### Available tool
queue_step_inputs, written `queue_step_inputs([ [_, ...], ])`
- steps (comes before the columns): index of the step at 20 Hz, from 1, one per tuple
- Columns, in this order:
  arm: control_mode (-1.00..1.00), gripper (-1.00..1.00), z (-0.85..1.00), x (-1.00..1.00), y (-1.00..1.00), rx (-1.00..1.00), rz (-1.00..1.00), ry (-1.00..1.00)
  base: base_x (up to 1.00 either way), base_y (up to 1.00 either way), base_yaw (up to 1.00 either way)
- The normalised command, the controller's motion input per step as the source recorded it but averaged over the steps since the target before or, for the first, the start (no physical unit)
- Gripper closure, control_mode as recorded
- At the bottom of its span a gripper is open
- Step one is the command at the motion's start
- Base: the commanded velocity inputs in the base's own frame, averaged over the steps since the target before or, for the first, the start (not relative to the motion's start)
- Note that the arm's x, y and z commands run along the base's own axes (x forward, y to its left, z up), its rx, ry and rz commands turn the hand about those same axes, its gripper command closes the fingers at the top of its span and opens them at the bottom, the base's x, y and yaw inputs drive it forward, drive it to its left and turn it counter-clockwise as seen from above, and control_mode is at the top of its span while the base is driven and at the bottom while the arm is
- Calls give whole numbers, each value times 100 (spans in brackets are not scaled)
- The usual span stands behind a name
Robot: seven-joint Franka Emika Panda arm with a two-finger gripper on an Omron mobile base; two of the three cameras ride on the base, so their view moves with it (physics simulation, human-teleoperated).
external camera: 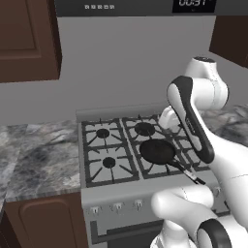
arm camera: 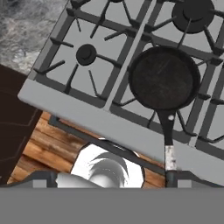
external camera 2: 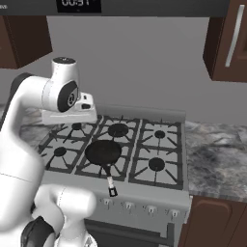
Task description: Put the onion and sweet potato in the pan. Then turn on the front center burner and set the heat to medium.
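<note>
pan point(external camera: 157, 150) sits empty on the front center burner point(arm camera: 162, 81) of the steel range point(external camera: 92, 193); neither the onion nor the sweet potato is in it, so you should treat the loading step as not yet done.

reading the left base view from left to right: marbled grey bench point(external camera: 34, 160), then the left burner column, then the pan with its handle pointing toward the range front, then the white arm rising at the right. in the hand view the camera looks down over the front edge of the range, with the pan handle ending just above the right finger tip. gripper point(arm camera: 105, 179): jaws spread wide, holding nothing.

next move, as a judgement: locate the two vegetables first, then bring the gripper over one of them. the row of knobs point(external camera 2: 128, 206) on the front panel comes afterwards.

room: dark brown cabinets point(external camera: 26, 38) above and below, grey wall, wooden floor point(arm camera: 48, 144) under the range.
</note>
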Motion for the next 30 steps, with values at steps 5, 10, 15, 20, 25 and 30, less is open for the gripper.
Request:
queue_step_inputs([
  [5, -100, -100, 0, 0, 1, 0, 27, 0, 0, 0, 0],
  [10, -100, -100, 0, 0, 6, 0, -19, 16, 0, 0, 0],
  [15, -100, -100, 0, -2, 3, 0, -36, 26, 0, 0, 0],
  [20, -100, -100, 0, 0, 0, 0, -9, 10, 0, 0, 0],
  [25, -100, -100, 0, 0, 0, 0, 0, 0, 0, 0, 0],
  [30, 100, -100, 0, 0, 0, 0, 0, 0, 0, 0, 0],
])
